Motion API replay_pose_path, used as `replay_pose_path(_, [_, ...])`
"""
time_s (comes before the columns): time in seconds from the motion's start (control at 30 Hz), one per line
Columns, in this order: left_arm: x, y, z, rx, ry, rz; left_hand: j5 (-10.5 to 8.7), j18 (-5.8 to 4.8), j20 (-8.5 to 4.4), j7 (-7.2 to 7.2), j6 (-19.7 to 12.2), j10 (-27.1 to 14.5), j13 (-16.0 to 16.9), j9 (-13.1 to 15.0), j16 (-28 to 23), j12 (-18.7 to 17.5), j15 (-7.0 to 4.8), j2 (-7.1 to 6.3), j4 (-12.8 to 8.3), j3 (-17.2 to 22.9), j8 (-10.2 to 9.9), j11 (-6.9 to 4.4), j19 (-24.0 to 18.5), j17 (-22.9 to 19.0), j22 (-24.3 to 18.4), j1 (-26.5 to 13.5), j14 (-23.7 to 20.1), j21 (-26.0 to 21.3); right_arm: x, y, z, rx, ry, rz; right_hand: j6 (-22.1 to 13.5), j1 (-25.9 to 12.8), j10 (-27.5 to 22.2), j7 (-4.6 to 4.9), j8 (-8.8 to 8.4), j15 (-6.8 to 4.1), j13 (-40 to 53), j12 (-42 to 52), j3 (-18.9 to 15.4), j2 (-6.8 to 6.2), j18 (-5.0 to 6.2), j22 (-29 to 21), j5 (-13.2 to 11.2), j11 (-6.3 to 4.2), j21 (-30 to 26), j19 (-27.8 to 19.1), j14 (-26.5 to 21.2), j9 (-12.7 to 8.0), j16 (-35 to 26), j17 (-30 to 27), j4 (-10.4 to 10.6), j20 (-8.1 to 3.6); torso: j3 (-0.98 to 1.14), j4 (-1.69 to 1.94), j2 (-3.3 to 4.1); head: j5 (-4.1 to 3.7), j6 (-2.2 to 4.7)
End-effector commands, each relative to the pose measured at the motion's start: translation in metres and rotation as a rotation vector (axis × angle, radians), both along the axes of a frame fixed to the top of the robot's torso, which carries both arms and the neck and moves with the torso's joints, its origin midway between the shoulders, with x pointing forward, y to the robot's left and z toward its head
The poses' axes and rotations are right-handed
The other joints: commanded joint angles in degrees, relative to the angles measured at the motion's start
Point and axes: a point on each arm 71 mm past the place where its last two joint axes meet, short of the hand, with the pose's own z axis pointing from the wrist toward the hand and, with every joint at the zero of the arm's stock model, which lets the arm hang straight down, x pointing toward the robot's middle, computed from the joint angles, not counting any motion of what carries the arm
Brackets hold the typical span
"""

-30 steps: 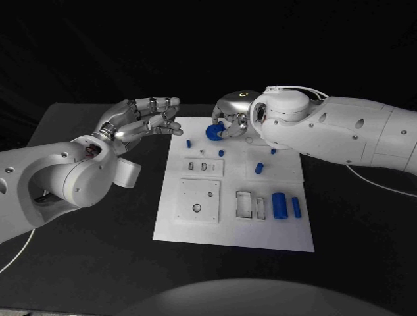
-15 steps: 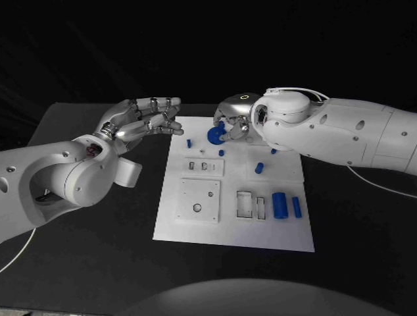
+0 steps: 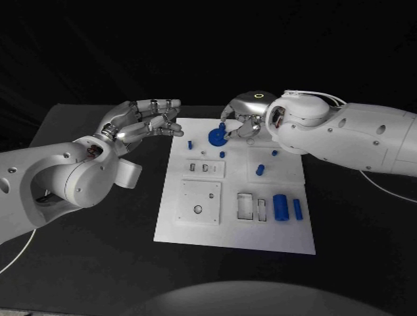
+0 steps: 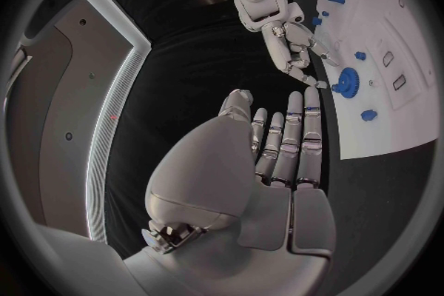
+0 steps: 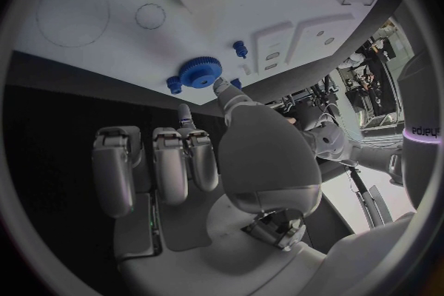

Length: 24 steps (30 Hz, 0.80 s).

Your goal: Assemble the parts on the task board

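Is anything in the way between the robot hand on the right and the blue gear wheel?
No, nothing visible. The right robot hand is right beside the blue gear at the far end of the task board, fingertips about touching it.

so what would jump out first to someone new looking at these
The white task board in the middle of the black table, dotted with small blue parts. At its far edge the right hand touches a blue gear, while the left hand hovers open beside the board's far left corner.

Both hands — left hand (image 3: 142,120), right hand (image 3: 245,115) — empty, fingers apart
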Motion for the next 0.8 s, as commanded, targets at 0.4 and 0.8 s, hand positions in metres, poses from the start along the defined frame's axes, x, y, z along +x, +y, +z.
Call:
replay_pose_path(0.4, [-0.001,0.000,-0.001,-0.005,-0.003,-0.014,0.39,0.26,-0.02,0.42,0.08,0.07,-0.04,0.02,0.37,0.34,0.11,-0.18,0.08,0.26,0.28,0.34,-0.53,-0.07,0.09,0.46,-0.28,0.02,-0.026,-0.104,0.039,0.326,-0.055,-0.096,1.24,3.15,5.97,-1.12,0.28,-0.54,15.08,0.22,-0.09,0.53,-0.11,13.55,1.92,-1.37,-0.25,2.41,5.98,-0.85,0.20,15.07,0.13,-0.44,-0.06,-0.75,0.29,-0.30,0.13])
replay_pose_path(0.8, [-0.001,-0.003,-0.009,0.014,-0.010,-0.043,0.45,0.26,-0.03,0.42,-0.07,0.03,-0.07,0.00,0.38,0.33,0.11,-0.11,0.04,0.41,0.26,0.40,-0.61,-0.12,0.12,0.62,-0.33,0.06,-0.045,-0.186,0.008,0.648,0.039,-0.182,-2.30,5.94,5.97,-2.16,4.38,-1.44,15.08,0.22,-1.73,-0.53,-0.95,14.65,10.87,-2.27,2.45,4.95,5.98,5.10,0.20,15.07,3.84,-1.43,0.36,-1.46,-0.12,-1.15,0.66])
